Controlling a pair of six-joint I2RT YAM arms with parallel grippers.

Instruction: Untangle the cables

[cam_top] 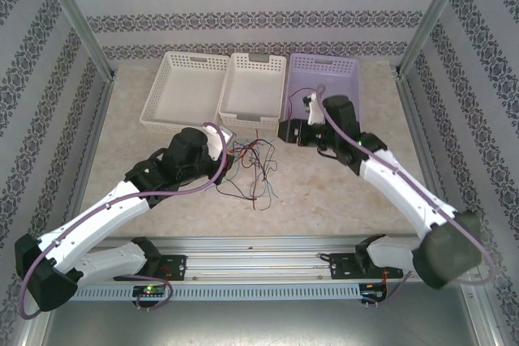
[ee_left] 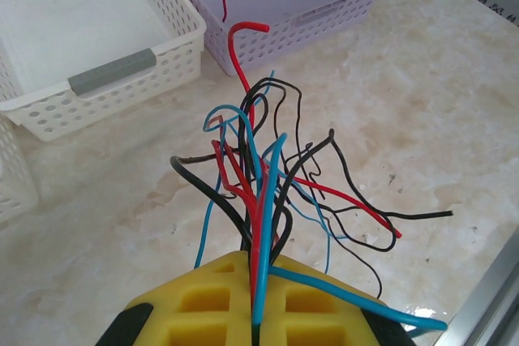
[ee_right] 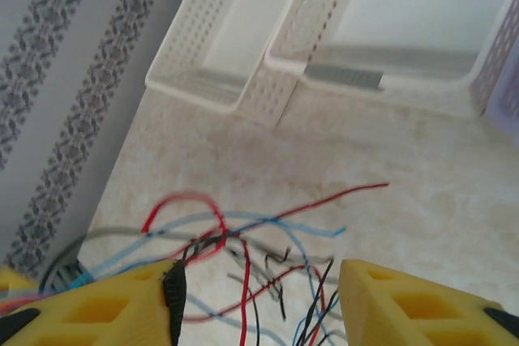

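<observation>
Plainly, on the counter, beside the lilac basket at one o'clock, with the right pincer spread and holding nothing and the left pincer pressed together on the cables near centre: could cinch the tangle by tugging a crossed strand, drag the whole bunch free, or hook the upright red strand in the basket's holes.

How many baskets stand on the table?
3, in a row at the far edge: left white basket, middle white basket, right lilac basket. None seems hidden.
</observation>
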